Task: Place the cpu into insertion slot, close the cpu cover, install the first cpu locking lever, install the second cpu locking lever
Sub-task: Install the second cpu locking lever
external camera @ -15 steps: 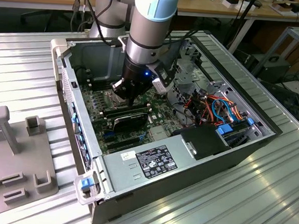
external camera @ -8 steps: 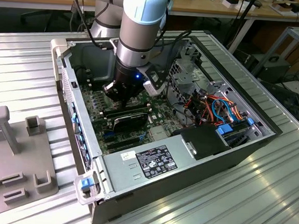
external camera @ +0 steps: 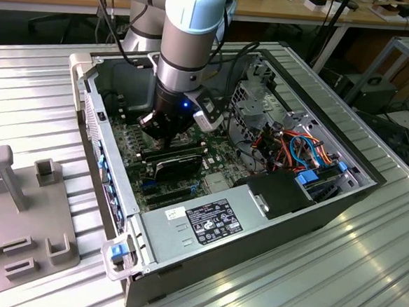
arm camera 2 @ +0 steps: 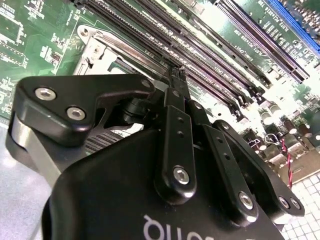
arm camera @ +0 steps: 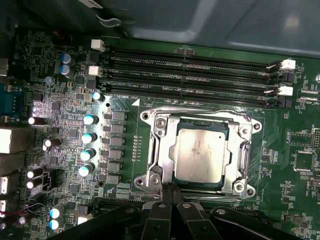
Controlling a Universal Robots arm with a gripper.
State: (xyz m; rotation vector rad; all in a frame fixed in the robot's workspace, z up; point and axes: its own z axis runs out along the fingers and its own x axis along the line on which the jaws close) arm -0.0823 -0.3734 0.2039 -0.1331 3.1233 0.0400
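Sitting in the insertion slot (arm camera: 200,187) — the cpu (arm camera: 201,155), cpu cover (arm camera: 161,145) down.

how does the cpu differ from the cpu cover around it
The cpu is a solid, dull silver-tan square; the cpu cover is a brighter silver frame with a large square cut-out. The cpu sits inside that opening, while the cpu cover lies around it, reaching out to the corner screws. The cpu's top is plain and flat; the cpu cover has shaped, stepped edges. Both lie flat on the board, over the insertion slot.

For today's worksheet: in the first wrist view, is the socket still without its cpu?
No, the cpu lies in the insertion slot, under the cpu cover.
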